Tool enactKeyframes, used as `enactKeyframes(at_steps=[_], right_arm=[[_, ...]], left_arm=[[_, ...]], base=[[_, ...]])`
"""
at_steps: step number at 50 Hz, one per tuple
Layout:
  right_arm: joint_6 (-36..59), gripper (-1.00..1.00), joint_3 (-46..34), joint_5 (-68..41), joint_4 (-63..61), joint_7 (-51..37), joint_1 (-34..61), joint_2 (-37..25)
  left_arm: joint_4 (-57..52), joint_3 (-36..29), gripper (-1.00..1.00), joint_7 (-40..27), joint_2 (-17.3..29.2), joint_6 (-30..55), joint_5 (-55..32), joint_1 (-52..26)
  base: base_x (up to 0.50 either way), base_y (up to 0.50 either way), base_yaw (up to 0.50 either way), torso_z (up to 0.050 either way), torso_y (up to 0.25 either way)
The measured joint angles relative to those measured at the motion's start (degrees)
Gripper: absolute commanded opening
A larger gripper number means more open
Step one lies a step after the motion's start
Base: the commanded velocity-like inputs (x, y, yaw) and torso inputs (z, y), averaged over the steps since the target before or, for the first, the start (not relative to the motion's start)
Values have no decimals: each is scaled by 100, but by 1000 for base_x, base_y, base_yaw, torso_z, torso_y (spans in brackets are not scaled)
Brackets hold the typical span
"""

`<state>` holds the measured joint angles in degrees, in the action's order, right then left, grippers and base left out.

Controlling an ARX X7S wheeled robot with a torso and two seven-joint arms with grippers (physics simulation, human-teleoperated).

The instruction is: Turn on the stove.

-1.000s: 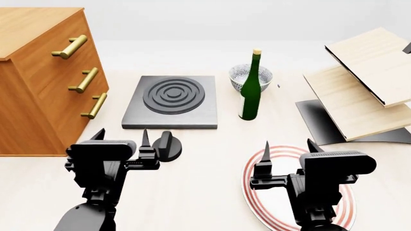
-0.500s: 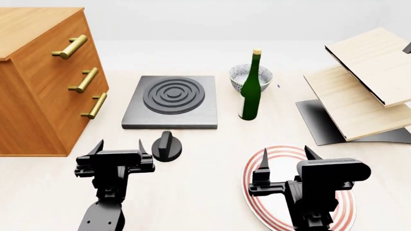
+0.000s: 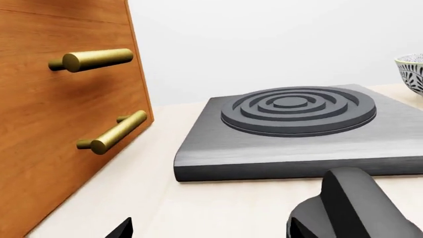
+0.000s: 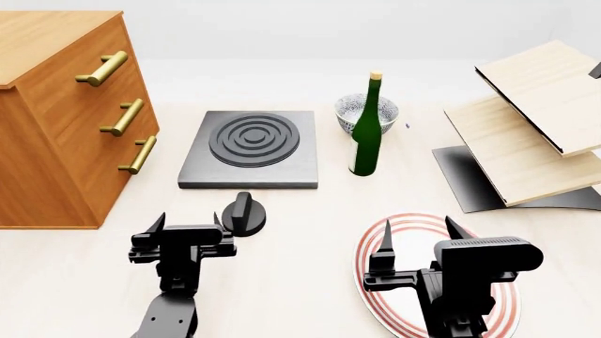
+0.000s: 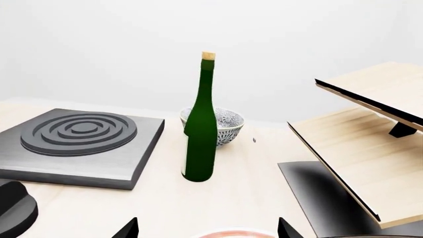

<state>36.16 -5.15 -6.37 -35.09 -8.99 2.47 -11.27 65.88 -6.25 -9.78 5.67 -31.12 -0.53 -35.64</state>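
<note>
The stove is a flat dark grey slab (image 4: 193,172) with a raised ring burner (image 4: 253,139). Its small black round knob (image 4: 244,213) stands on the table just in front of the slab. My left gripper (image 4: 188,222) is open and empty, low over the table, just left of the knob and short of it. In the left wrist view the knob (image 3: 353,208) is close by one fingertip, beyond it the slab (image 3: 278,153). My right gripper (image 4: 418,229) is open and empty above a red-ringed plate (image 4: 376,243). The right wrist view shows the slab (image 5: 132,163) and knob (image 5: 13,206).
A wooden drawer chest (image 4: 56,120) with brass handles stands left of the stove. A green bottle (image 4: 367,134) and a patterned bowl (image 4: 352,109) stand right of it. A black stand with slanted wooden boards (image 4: 526,134) is at the far right.
My left gripper has dropped lower toward the table and drawn back a little, from beside the knob to just short of it. The right gripper has drawn back slightly.
</note>
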Motion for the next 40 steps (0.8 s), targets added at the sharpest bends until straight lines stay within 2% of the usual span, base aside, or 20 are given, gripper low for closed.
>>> enactKeyframes(at_steps=[14, 21, 30, 40], right_arm=[[-175, 100, -4, -44, 76, -31, -108, -38], [-213, 100, -4, -72, 90, -49, -138, -55], [-232, 100, -11, -102, 90, -75, -151, -77], [-228, 100, -62, -114, 78, -103, -144, -103]], left_arm=[[664, -210, 100, -55, -316, -285, 97, -291], [430, -814, 100, -55, -409, -176, -262, -184], [-2124, -1404, 100, -73, -62, 1175, -691, 685], [-5748, -1492, 100, -366, 662, 3103, -1353, 1639]], base=[[0, 0, 0, 0, 0], [0, 0, 0, 0, 0], [0, 0, 0, 0, 0], [0, 0, 0, 0, 0]])
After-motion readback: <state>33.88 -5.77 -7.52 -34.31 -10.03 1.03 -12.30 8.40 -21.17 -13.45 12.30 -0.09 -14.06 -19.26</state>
